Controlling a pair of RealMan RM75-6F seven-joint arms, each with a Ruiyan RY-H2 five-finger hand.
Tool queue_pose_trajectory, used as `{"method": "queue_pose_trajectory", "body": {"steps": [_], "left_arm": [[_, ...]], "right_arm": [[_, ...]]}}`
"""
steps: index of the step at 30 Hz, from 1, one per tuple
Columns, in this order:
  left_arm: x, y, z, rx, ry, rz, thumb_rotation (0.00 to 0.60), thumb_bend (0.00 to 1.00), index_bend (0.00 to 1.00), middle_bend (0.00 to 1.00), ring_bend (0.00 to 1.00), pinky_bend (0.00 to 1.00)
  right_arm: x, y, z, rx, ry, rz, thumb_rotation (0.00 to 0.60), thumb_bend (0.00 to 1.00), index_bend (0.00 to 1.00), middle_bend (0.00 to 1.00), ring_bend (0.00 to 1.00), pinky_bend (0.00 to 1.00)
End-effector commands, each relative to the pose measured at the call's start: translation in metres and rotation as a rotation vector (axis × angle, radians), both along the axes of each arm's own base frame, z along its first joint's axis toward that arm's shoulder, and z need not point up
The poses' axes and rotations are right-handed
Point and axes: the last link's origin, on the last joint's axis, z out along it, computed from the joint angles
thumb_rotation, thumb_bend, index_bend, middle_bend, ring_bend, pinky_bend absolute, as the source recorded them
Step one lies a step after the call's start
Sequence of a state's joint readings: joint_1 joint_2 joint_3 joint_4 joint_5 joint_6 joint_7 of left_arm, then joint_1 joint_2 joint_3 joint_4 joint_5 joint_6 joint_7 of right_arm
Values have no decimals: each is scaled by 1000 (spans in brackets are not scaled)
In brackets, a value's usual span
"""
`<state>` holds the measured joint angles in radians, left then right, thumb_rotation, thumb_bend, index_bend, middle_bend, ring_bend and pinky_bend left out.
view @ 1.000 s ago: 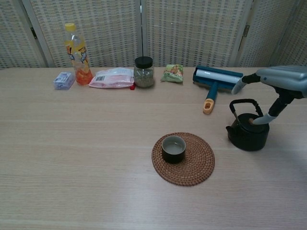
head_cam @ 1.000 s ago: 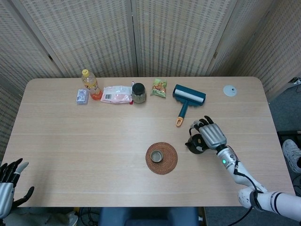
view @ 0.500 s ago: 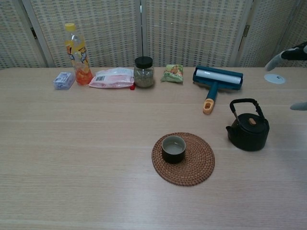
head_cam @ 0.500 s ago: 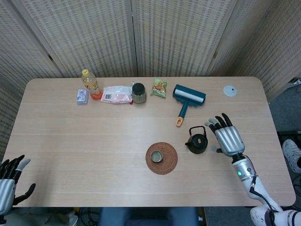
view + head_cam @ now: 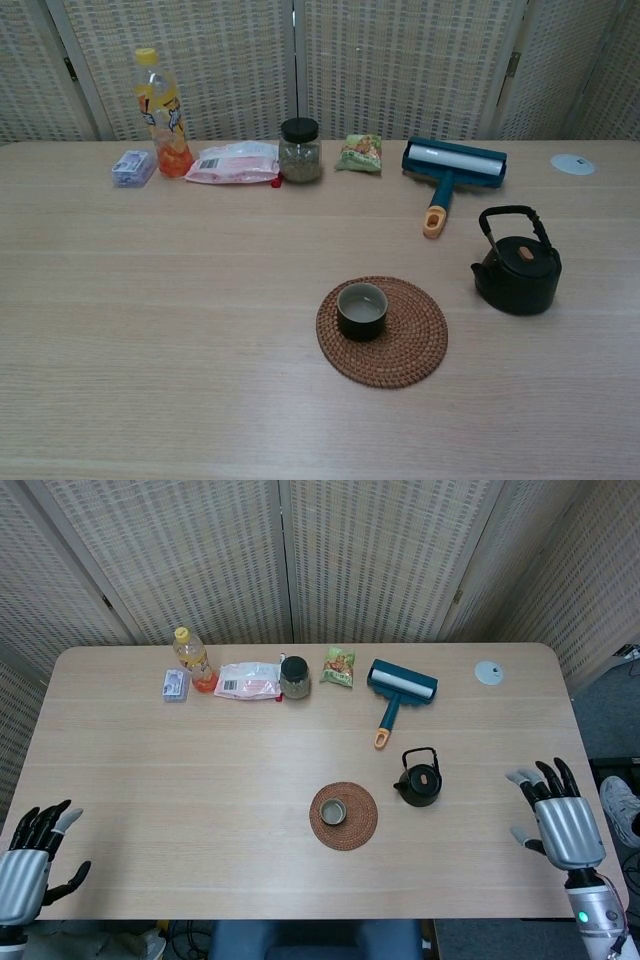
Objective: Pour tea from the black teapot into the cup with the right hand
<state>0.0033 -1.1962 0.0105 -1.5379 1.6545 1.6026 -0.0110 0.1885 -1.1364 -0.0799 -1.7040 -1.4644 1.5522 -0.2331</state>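
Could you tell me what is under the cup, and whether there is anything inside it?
The cup stands on a round woven coaster, left of its centre. The coaster lies flat on the table. Inside the cup a pale surface shows, probably tea; its depth cannot be judged.

Left hand [image 5: 22, 875] partly off-frame.

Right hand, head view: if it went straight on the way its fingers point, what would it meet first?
Probably nothing: the right hand points up the bare table edge, right of the teapot; depth unclear.
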Motion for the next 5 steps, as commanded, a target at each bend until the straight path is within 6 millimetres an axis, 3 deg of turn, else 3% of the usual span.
{"method": "queue_pose_trajectory", "body": {"steps": [1,5], "left_arm": [[3,3,-1,-4,2,-9,600,293,147,68,87,15],[5,5,-3,-7,6,-12,600,293,146,68,87,15]], "right_arm": [[-6,13,2,-8,-10,-9,600,61,235,247,89,32],[-10,18,2,-12,-18,-11,600,60,235,247,89,32]]}}
